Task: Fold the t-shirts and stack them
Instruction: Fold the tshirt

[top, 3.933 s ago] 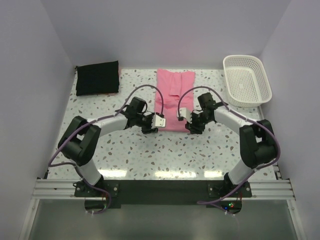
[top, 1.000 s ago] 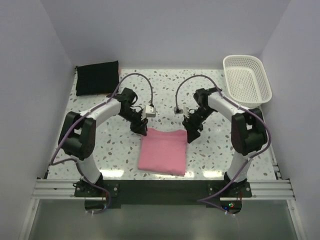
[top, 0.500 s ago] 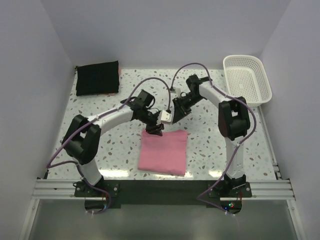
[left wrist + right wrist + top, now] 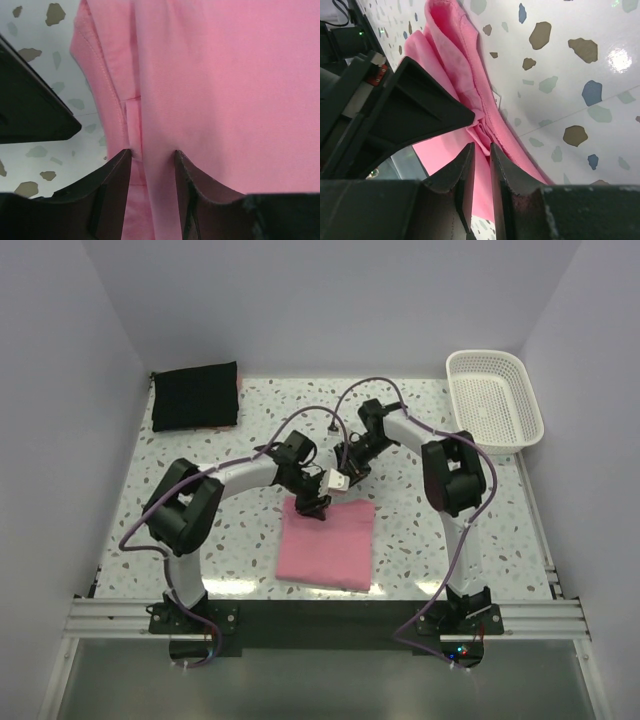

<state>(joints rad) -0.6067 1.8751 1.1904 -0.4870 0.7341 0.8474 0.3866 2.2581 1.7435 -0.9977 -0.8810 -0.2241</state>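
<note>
Straddling a hem at the far edge of the folded pink t-shirt [image 4: 330,545], the left claw [image 4: 150,154] stood spread. The right claw [image 4: 481,146] pinched a bunched fold.

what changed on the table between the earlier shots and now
The pink t-shirt, earlier laid out long at the far centre, now lies folded nearer the arms. Both grippers moved from its far corners to the middle of its far edge: the left gripper stands open over it, the right gripper has closed on a fold of the edge. The black folded garment and white basket stayed put.
</note>
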